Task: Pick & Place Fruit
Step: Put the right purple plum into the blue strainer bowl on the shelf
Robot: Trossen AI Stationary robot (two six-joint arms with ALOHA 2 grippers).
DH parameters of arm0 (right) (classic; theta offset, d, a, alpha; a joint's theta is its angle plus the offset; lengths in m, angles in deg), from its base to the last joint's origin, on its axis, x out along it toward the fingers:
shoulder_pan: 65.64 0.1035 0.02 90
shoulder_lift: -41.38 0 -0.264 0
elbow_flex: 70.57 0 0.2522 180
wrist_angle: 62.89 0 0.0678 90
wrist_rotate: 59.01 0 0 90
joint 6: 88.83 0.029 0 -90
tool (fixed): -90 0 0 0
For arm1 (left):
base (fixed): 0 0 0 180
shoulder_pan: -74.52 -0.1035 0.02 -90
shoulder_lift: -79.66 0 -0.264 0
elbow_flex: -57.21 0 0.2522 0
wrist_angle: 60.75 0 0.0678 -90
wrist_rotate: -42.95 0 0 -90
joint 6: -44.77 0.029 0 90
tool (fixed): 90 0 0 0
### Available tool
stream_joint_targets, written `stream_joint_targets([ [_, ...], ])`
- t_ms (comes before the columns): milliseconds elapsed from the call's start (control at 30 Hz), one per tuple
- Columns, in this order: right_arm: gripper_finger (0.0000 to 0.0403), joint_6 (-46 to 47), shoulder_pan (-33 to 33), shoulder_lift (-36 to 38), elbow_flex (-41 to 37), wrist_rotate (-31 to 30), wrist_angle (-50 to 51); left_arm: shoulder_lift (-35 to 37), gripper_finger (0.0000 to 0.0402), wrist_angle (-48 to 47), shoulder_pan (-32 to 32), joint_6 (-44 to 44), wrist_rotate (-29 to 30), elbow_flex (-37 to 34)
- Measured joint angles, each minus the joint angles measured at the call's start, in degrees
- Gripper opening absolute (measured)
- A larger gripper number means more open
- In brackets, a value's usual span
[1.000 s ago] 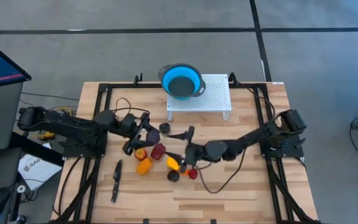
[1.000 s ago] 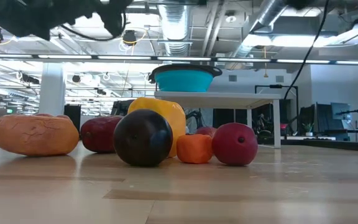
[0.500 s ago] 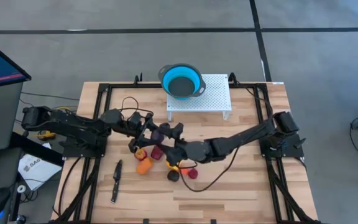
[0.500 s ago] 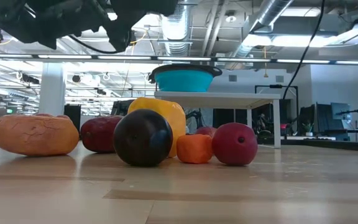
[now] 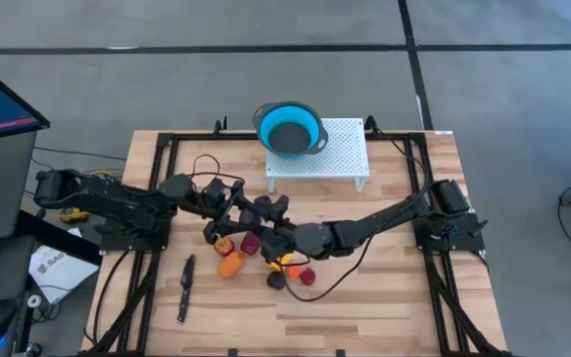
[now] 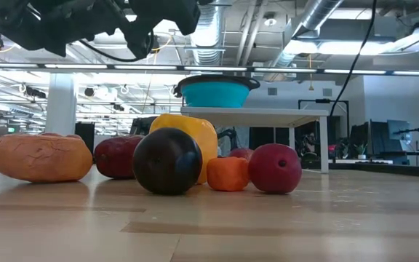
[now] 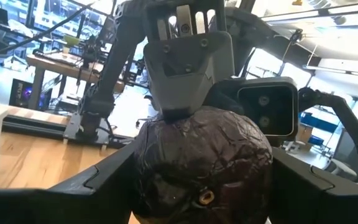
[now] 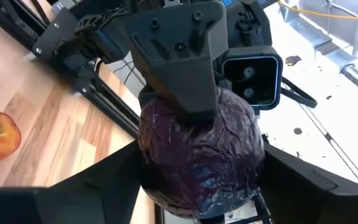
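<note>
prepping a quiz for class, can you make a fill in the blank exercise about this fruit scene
1. The dark purple fruit sits between the fingers of ____ arms at once.
2. The blue bowl stands on a small ____ platform.
3. The knife lies on the table on the ____ arm's side.
4. The bowl holds ____ fruit.

Missing words: both; white; left; no

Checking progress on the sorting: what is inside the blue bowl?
The blue bowl shows only its bare grey inside from above; no fruit. The low view hides its inside behind the rim.
</note>
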Motion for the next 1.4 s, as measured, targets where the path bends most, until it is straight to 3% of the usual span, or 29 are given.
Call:
stream_joint_targets([
  [233,0.0241,5.2,0.7,-0.1,0.0,0.5,1.9,0.0,0.0310,0.2,-1.8,1.5,-0.3,0.0],
  [467,0.0241,23.6,1.5,-0.1,0.0,1.7,12.7,0.1,0.0367,0.2,-5.2,7.0,-0.2,0.1],
  [667,0.0241,43.1,3.5,1.0,0.0,3.0,28.2,3.8,0.0372,-4.8,-6.4,18.0,-2.2,0.1],
  [767,0.0241,52.9,3.2,4.5,-0.1,5.3,37.4,7.4,0.0364,-14.7,-5.7,26.3,3.3,0.1],
  [867,0.0241,61.6,1.2,9.6,-0.1,7.4,44.9,10.5,0.0355,-27.5,-3.4,33.2,15.3,0.1],
  [967,0.0241,67.9,-2.8,14.5,1.8,7.4,49.7,12.5,0.0346,-36.9,-0.5,36.0,29.1,0.1],
  [1067,0.0241,71.9,-9.4,16.7,7.9,12.1,56.8,13.0,0.0339,-41.2,2.2,35.2,36.7,0.1],
  [1300,0.0241,70.9,-29.7,8.8,28.6,24.4,76.2,13.0,0.0326,-41.7,5.9,30.3,38.3,0.1],
  [1400,0.0240,67.1,-37.1,2.6,35.7,30.0,78.7,13.0,0.0322,-41.5,5.9,28.8,38.3,0.1],
])
